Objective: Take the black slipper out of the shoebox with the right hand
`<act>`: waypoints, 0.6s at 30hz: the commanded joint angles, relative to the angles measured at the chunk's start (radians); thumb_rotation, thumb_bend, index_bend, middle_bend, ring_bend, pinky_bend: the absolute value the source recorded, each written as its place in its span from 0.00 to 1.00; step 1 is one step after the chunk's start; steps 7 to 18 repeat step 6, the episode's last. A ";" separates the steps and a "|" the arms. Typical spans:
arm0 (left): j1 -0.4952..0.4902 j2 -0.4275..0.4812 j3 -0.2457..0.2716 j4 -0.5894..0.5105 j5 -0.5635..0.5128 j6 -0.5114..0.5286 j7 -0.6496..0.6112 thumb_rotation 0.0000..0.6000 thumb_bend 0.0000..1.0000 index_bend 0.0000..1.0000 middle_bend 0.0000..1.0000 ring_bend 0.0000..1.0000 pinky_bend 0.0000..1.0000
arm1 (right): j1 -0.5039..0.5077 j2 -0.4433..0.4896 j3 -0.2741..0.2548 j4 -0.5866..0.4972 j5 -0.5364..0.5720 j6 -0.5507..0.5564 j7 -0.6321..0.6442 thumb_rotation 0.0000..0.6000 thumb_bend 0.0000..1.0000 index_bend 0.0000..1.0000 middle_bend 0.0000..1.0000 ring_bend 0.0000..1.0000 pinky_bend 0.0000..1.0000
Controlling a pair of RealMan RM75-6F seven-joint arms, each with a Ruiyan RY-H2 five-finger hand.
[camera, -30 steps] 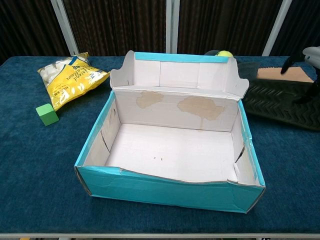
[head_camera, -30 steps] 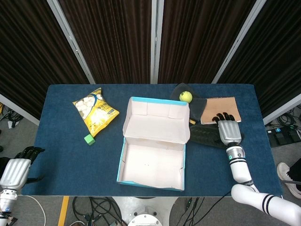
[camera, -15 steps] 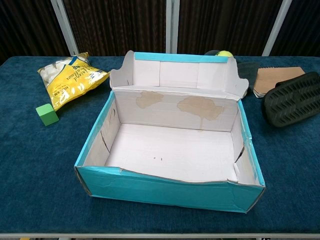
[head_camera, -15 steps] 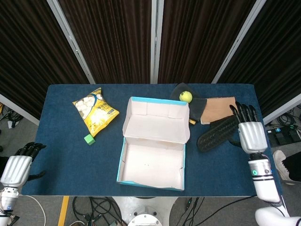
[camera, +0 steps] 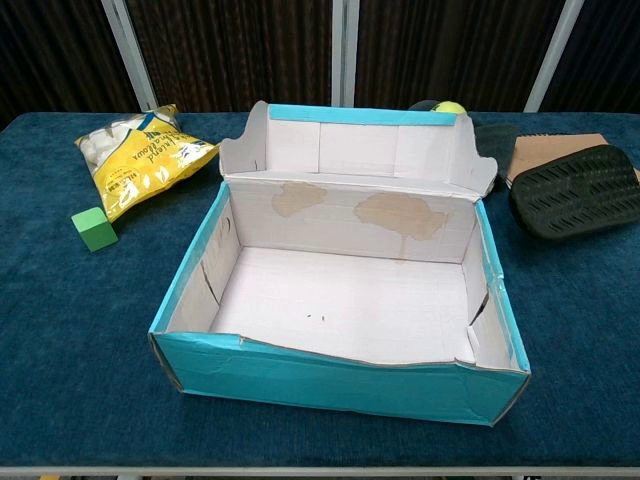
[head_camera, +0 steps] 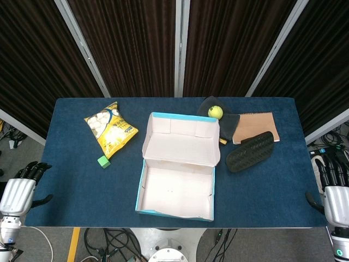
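Note:
The black slipper (head_camera: 250, 151) lies sole up on the blue table, right of the shoebox, its far end over the brown notebook (head_camera: 252, 125); the chest view shows the slipper (camera: 573, 192) at the right edge. The teal shoebox (head_camera: 143, 180) stands open in the middle with nothing inside; the chest view shows the shoebox (camera: 330, 375) interior bare. My right hand (head_camera: 334, 188) is off the table's right front corner, holding nothing, fingers apart. My left hand (head_camera: 20, 188) hangs off the front left corner, fingers apart and holding nothing.
A yellow snack bag (head_camera: 111, 129) and a small green cube (head_camera: 103, 161) lie left of the box. A tennis ball (head_camera: 215, 112) sits on a dark object (head_camera: 228, 124) behind the box, next to the notebook.
My right hand has let go of the slipper and pulled back off the table's right front corner. The slipper now lies flat, sole up. The left hand barely moved.

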 commanded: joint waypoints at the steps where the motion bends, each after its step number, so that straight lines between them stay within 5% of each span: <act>1: 0.004 -0.010 0.001 0.010 0.001 0.005 -0.005 1.00 0.00 0.22 0.20 0.15 0.30 | -0.018 -0.005 -0.016 0.033 0.006 -0.021 -0.005 1.00 0.10 0.00 0.00 0.00 0.00; 18: 0.008 -0.026 0.001 0.033 0.014 0.024 -0.010 1.00 0.00 0.20 0.20 0.15 0.30 | -0.020 -0.018 -0.013 0.058 0.003 -0.044 -0.016 1.00 0.10 0.00 0.00 0.00 0.00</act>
